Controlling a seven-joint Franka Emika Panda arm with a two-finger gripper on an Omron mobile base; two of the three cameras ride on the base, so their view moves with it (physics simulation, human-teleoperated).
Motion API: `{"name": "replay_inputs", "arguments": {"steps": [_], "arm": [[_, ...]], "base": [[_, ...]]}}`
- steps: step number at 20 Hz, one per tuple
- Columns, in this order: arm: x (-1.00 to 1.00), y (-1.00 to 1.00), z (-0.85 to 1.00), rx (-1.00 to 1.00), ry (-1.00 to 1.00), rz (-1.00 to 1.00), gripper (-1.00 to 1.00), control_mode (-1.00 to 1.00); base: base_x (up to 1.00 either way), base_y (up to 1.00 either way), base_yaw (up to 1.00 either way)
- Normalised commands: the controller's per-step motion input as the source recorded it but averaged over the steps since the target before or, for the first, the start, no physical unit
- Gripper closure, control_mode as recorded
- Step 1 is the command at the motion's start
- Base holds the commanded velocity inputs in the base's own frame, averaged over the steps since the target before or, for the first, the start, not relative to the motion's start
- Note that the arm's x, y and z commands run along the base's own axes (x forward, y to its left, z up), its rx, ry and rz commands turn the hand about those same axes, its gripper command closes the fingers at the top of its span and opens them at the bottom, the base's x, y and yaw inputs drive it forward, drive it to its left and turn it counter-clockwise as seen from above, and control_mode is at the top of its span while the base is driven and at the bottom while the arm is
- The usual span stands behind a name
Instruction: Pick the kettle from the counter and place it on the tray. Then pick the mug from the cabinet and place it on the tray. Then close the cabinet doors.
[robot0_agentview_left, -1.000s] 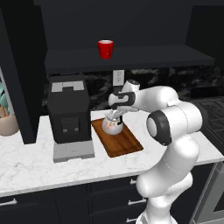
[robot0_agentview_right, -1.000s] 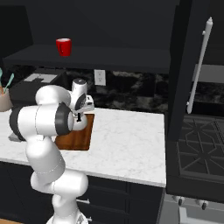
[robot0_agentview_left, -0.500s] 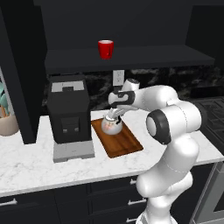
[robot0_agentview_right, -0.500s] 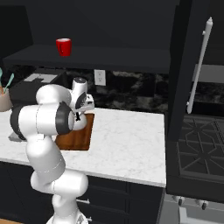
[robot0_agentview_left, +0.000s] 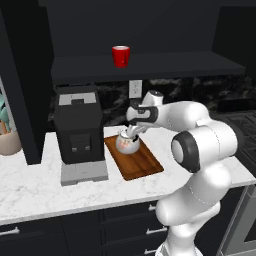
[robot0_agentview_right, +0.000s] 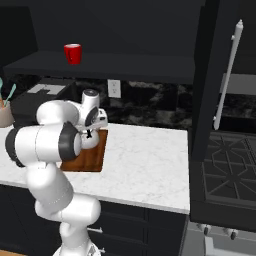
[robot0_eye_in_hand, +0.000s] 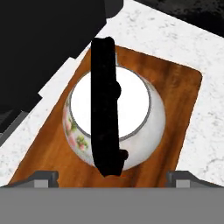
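Note:
The white kettle (robot0_agentview_left: 127, 142) with a pinkish pattern and black arched handle stands upright on the reddish-brown wooden tray (robot0_agentview_left: 142, 165) on the marble counter (robot0_agentview_left: 30, 185). My gripper (robot0_agentview_left: 134, 129) hangs just above the kettle's handle and is open. In the hand view the kettle (robot0_eye_in_hand: 131, 113) sits on the tray (robot0_eye_in_hand: 179, 100), and my gripper (robot0_eye_in_hand: 113, 177) has its fingertips (robot0_eye_in_hand: 43, 176) spread wide to either side of the handle, holding nothing. The red mug (robot0_agentview_left: 120, 55) stands on the shelf of the open black cabinet (robot0_agentview_left: 165, 64). One cabinet door (robot0_agentview_right: 212, 75) with a silver bar handle stands open at the right.
A black coffee machine (robot0_agentview_left: 80, 132) stands directly left of the tray. A beige utensil pot (robot0_agentview_left: 7, 142) sits at the counter's far left. A stove (robot0_agentview_right: 230, 167) adjoins the counter on the right, below the open door. Bare marble (robot0_agentview_right: 145, 155) lies right of the tray.
The jaws have opened from shut on the kettle's handle to wide apart. The kettle stays on the tray, and the arm has hardly moved.

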Motion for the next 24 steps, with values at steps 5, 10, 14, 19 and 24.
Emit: {"name": "replay_inputs", "arguments": {"steps": [5,10,14,19,24], "arm": [[-0.63,-0.04,0.0,0.0,0.0,-0.01,-1.0,-1.0],[-0.62,-0.02,0.2,0.0,-0.03,0.0,-1.0,-1.0],[-0.48,-0.01,0.61,0.0,-0.09,0.0,-1.0,-1.0],[-0.36,0.0,0.71,0.0,-0.09,0.0,-1.0,-1.0],[-0.17,0.0,0.74,0.0,-0.05,-0.01,-1.0,-1.0]], "base": [[0.0,0.0,0.0],[0.0,0.0,0.0],[0.0,0.0,0.0],[0.0,0.0,0.0],[0.0,0.0,0.0]]}}
